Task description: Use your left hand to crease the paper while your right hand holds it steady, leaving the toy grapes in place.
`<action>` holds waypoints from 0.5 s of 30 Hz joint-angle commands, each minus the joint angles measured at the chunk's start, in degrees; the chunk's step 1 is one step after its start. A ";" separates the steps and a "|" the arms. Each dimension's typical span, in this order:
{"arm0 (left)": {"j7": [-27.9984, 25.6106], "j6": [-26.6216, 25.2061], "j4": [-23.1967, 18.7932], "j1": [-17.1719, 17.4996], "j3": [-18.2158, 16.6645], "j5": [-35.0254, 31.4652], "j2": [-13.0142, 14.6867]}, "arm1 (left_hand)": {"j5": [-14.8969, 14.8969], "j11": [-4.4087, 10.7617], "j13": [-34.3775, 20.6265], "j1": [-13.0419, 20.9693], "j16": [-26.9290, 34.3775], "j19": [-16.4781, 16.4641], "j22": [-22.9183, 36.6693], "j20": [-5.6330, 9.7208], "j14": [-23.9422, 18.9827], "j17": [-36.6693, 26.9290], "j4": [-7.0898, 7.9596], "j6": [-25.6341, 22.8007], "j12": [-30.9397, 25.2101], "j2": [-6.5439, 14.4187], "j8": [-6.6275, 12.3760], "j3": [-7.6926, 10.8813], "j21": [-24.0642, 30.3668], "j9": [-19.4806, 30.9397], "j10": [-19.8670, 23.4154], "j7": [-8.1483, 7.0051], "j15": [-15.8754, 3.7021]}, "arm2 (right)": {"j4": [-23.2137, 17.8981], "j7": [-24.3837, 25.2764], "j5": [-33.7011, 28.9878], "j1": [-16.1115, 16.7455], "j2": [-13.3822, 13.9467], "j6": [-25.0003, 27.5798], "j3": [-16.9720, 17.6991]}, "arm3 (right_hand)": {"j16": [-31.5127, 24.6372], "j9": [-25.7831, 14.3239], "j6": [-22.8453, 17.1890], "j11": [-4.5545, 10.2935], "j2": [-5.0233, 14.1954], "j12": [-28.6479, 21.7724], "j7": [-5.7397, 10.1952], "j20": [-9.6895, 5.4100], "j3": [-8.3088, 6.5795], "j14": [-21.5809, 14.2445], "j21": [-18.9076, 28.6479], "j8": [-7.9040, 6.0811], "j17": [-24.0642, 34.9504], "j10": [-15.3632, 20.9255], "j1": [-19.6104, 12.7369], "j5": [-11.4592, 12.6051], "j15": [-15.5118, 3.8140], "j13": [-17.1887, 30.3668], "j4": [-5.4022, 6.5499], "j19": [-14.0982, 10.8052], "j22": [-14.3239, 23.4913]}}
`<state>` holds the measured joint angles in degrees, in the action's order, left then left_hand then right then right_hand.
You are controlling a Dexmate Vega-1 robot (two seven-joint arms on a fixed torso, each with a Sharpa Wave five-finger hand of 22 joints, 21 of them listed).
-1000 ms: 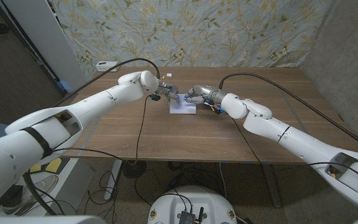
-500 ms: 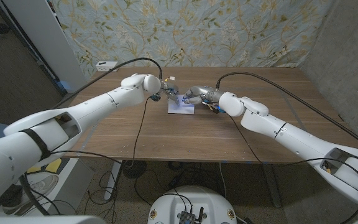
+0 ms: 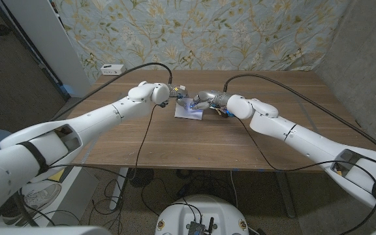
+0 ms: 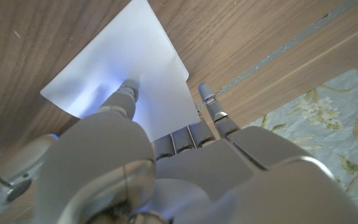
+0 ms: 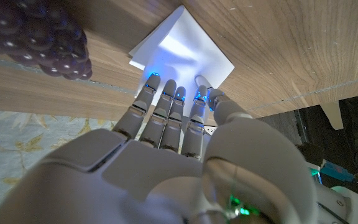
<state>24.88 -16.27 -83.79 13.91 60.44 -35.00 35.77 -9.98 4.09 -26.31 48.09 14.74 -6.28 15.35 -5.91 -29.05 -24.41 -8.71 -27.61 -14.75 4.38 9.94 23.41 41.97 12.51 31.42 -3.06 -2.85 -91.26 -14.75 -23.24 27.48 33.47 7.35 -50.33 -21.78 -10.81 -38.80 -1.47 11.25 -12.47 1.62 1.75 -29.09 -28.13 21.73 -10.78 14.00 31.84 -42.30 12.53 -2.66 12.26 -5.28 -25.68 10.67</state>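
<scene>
Both arms reach in from the near corners and meet at the far middle of the counter [image 3: 142, 143]; the left hand [image 3: 175, 95] points its fingers [image 4: 128, 93] down, one fingertip pressing on the white paper [image 4: 138, 56]; the right hand [image 3: 201, 100] lies just beside it, fingers [image 5: 166, 102] stretched side by side with tips on the paper's edge; the right hand holds the paper.

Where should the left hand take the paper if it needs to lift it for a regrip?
Probably the free corner of the folded paper, farthest from both hands. It is held up off the table, so slide a fingertip under from the open table side and pinch. The right hand covers the far right edge and the toy grapes sit beside it.
</scene>
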 commanded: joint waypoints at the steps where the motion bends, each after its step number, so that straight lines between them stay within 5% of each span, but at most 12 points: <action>1: -6.62 1.10 -2.19 2.70 -0.61 -12.40 1.21 | -0.34 -0.31 -0.38 -0.18 -2.91 3.58 -1.28 -1.20 5.85 1.46 0.02 6.13 1.37 -1.38 -0.32 -1.24 -1.61 -0.30 -5.13 0.29 -1.16 | 3.75 -2.92 0.18 -3.76 -1.99 0.30 -2.48 | -0.21 -0.09 -0.38 -0.25 0.26 -0.16 -0.40 -0.05 -0.23 -0.32 -0.23 -0.34 0.13 0.53 0.23 0.40 -2.02 0.06 0.54 0.01 0.03; 9: -11.32 1.81 -2.67 4.69 -1.69 -17.10 1.55 | -0.55 -3.21 0.66 0.06 -4.61 8.57 -3.76 -2.74 18.22 5.19 0.16 21.04 4.12 -2.25 -0.12 -3.69 -4.65 -1.25 -17.78 2.39 3.11 | 5.01 -4.57 0.30 -5.18 -2.60 0.96 -3.42 | -0.26 -0.08 -1.05 -0.84 0.03 -0.33 -0.62 0.22 -0.49 -0.86 -0.09 -0.53 0.11 1.15 0.62 0.44 -1.81 0.05 0.94 -0.36 0.03; 12: -12.69 3.05 -2.48 5.32 -2.74 -16.67 1.54 | -0.57 -3.51 0.89 0.16 -4.57 8.70 -3.89 -2.80 19.20 5.73 0.11 21.52 4.18 -2.41 0.14 -3.95 -4.83 -1.34 -19.00 2.19 3.06 | 5.56 -4.90 0.36 -5.65 -2.79 0.91 -3.70 | -0.29 -0.08 -1.07 -1.09 -0.02 -0.34 -0.66 0.25 -0.51 -0.92 -0.08 -0.51 0.15 1.26 0.72 0.42 -1.78 0.04 1.02 -0.42 0.03; 15: -18.33 5.90 -2.29 6.78 -4.36 -15.68 2.16 | -0.63 -1.38 1.65 1.06 -3.42 5.87 -4.13 -1.87 17.80 7.30 -0.08 18.02 2.69 -1.96 1.73 -4.07 -4.11 -1.49 -16.65 0.26 1.65 | 6.49 -5.76 0.62 -6.37 -3.18 0.99 -4.08 | -0.31 -0.08 -1.18 -0.85 -0.07 -0.33 -0.75 0.26 -0.55 -0.94 -0.06 -0.52 0.18 1.30 0.76 0.42 -1.59 0.03 1.04 -0.46 0.03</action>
<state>16.48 -14.60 -85.87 17.68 58.88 -48.11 37.01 -10.17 0.78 -25.10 48.48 10.36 1.76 11.29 -8.24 -10.01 -18.17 -8.72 -6.81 -10.84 2.03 10.37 19.60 37.26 10.99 13.02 -1.21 0.04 -87.26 -18.39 -23.02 23.38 31.36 8.01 -53.08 -21.78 -10.80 -39.42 -2.28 11.23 -12.47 1.01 1.74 -29.42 -28.67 21.73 -11.04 13.99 32.65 -41.83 12.53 -2.76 12.26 -4.48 -25.68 10.67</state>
